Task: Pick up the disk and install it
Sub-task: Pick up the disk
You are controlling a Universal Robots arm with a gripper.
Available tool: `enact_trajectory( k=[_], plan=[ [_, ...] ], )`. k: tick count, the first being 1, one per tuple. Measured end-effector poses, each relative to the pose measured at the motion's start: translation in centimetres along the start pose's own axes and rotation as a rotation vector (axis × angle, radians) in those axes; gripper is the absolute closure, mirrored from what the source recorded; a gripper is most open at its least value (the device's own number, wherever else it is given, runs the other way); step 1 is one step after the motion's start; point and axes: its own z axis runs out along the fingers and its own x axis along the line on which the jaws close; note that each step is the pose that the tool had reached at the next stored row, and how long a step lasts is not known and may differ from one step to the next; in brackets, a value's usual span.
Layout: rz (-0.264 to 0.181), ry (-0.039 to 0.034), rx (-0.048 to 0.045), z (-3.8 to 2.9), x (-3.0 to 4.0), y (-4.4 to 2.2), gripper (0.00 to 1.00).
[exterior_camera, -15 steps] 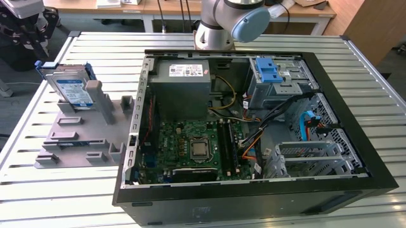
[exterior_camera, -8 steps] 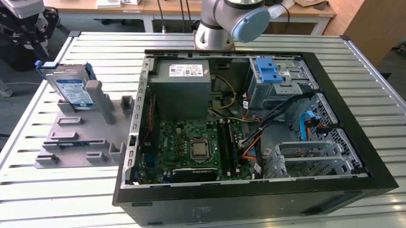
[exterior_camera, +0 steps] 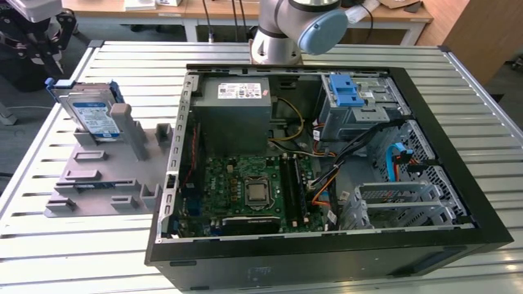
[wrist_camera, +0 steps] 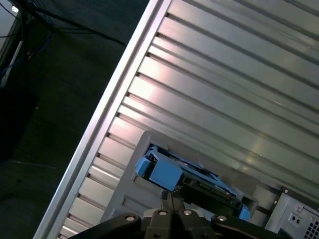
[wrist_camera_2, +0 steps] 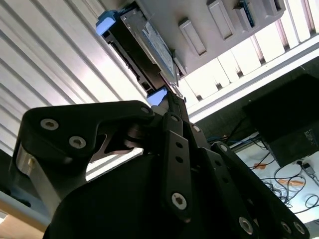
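One open black sheet-metal computer case (exterior_camera: pixel 327 263) sits nearest us on the ribbed aluminium table (exterior_camera: pixel 49 257). To its left, a matte grey plastic holder (exterior_camera: pixel 98 184) carries the disk (exterior_camera: pixel 92 116), flat, silver and blue-railed, upright at the far end. In the first wrist view the gripper (wrist_camera: pixel 169 195) hovers near it, fingers pressed together and empty. We judge the pick-up unstarted; grasping calls for parted fingers.

The disk (exterior_camera: pixel 92 113) is seen standing upright in a grey slotted holder (exterior_camera: pixel 92 158) on the slatted table (exterior_camera: pixel 82 245), at the exterior view's left. Just beside the holder, 1 open computer case (exterior_camera: pixel 327 264) is laid. The arm (exterior_camera: pixel 282 37) is seen behind the case.
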Motion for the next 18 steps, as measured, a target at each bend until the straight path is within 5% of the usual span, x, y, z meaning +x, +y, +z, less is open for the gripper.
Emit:
enact_trajectory(
  k=[18],
  plan=[
    [-0.295, 0.0008, 0.0046, 0.29, 0.01, -0.01, 0.89]
  ],
)
